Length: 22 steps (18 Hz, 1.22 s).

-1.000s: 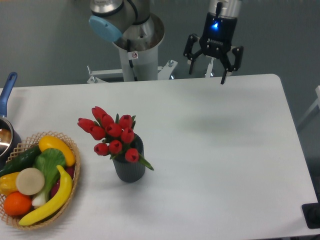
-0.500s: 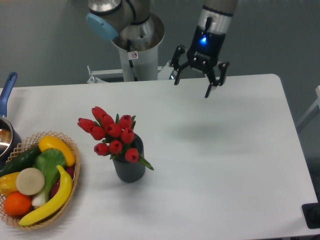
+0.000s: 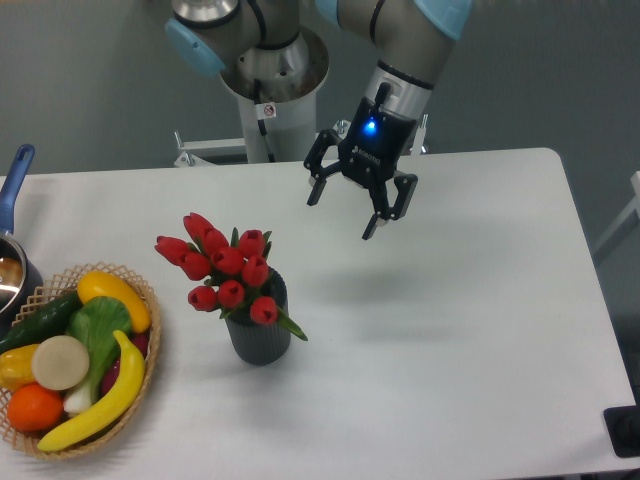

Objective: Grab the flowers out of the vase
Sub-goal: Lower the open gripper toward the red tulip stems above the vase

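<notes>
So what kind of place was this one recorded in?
Most likely a robot lab tabletop setup, not a home: a bare white table against a plain grey wall, the arm's pedestal bolted behind it, and staged props, namely flowers in a vase and a basket of fruit.

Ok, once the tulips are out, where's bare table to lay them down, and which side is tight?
Bare table runs from the vase right to the far edge, below the open hand. The strip behind the flowers is free too. The left is crowded: the basket sits near the vase, with the pot behind it.
</notes>
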Each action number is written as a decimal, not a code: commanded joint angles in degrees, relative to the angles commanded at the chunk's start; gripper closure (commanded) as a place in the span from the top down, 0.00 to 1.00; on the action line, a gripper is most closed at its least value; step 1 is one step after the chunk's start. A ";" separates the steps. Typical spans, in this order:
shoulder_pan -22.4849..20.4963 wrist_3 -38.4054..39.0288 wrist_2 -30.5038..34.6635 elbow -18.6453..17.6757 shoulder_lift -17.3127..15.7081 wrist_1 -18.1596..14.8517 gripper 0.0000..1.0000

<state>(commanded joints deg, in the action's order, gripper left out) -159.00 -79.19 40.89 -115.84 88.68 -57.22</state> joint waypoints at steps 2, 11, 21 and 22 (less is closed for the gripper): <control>-0.09 -0.17 -3.08 -0.27 0.61 0.18 1.00; 3.16 -0.26 -4.41 -0.44 3.60 4.31 1.00; 5.71 -0.26 -4.41 -0.18 5.97 6.67 1.00; 6.15 -0.26 -4.41 -0.18 6.67 7.55 1.00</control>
<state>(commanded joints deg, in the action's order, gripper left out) -152.85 -79.45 36.47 -116.02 95.35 -49.67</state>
